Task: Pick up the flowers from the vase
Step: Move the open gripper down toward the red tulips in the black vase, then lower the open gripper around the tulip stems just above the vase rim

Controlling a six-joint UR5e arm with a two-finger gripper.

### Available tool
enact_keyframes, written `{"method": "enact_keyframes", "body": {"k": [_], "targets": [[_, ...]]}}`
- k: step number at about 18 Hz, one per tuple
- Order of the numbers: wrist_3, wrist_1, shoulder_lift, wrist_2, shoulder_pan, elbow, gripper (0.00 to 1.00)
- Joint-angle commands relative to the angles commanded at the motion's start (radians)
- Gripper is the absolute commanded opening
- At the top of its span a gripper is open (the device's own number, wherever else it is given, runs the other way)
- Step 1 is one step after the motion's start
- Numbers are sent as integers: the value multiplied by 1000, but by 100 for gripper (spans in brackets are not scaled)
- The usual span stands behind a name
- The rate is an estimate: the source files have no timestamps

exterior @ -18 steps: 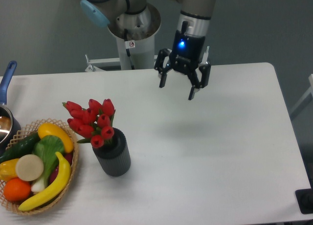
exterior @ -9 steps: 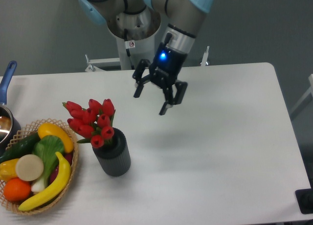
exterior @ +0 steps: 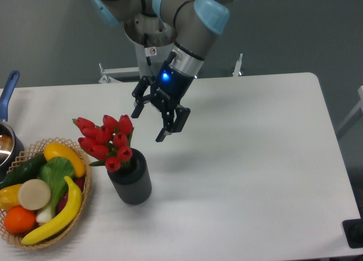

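Hovering above the table [exterior: 255, 159], the gripper [exterior: 148, 125] hangs tilted, fingers spread wide apart with nothing between them. It sits just right of and slightly above the flowers [exterior: 106, 139], not touching them. A blue light glows on the gripper body. One finger [exterior: 138, 108] points down toward the tulip heads, the other finger [exterior: 163, 133] is lower and further right.

Flowers stand upright in the vase [exterior: 131, 179], red buds bunched together, a few green leaves showing at the edges. Stem is hidden inside the vase. Vase is dark grey, ribbed, standing on the table near the left edge, toward the front.

Just left of the vase, a wicker basket [exterior: 85, 200] sits at the front left corner of the table, almost touching the vase. It holds a banana [exterior: 59, 215], an orange [exterior: 20, 219], a cucumber [exterior: 22, 170], a yellow pepper-like piece [exterior: 65, 157] and other produce. A pot [exterior: 5, 144] with a blue handle [exterior: 8, 89] is cut off at the left edge, behind the basket.

Arm [exterior: 187, 28] comes down from the base at the table's back edge.
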Motion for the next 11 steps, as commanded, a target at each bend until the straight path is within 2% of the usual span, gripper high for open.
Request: {"method": "enact_keyframes", "body": {"k": [5, 11], "targets": [[-2, 29, -58, -14, -43, 9, 100], [-3, 44, -94, -130, -45, 11, 100]]}}
